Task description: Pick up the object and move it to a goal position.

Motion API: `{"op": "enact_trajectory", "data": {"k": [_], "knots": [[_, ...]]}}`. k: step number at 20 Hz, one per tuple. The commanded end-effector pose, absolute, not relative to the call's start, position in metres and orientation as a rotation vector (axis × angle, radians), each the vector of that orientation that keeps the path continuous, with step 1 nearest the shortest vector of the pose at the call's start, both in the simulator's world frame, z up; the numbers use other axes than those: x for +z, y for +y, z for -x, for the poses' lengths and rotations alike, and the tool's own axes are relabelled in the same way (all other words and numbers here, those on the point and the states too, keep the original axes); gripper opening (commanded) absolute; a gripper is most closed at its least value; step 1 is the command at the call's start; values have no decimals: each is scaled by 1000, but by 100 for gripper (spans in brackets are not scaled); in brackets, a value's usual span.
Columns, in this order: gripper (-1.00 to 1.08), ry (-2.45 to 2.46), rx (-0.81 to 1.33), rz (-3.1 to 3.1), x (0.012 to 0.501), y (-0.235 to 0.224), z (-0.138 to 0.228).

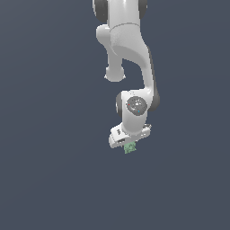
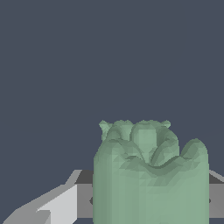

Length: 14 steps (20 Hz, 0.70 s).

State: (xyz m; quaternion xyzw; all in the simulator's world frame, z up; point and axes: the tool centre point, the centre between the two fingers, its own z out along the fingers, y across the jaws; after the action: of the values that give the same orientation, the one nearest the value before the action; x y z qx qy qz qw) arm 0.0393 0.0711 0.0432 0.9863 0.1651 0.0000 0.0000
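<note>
The object is a tiny pale green lumpy thing with small bumps, sticking out just below the white hand of my arm in the exterior view. In the wrist view the object fills the near middle of the picture, between grey and white finger parts on either side. My gripper is shut on it. The fingertips themselves are mostly hidden behind the object and the hand.
The white arm comes down from the top of the exterior view. Around it there is only a plain dark grey-blue surface. No goal marker shows.
</note>
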Motion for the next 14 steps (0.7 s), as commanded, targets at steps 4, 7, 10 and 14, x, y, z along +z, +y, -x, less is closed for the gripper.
{"op": "enact_trajectory", "data": {"k": [4,7,10,14], "knots": [[-100,519,0,-3098,43,71,-39],[-100,519,0,-3098,43,71,-39],[-100,518,1,-3098,44,71,-39],[-100,518,1,-3098,50,71,-35]]}}
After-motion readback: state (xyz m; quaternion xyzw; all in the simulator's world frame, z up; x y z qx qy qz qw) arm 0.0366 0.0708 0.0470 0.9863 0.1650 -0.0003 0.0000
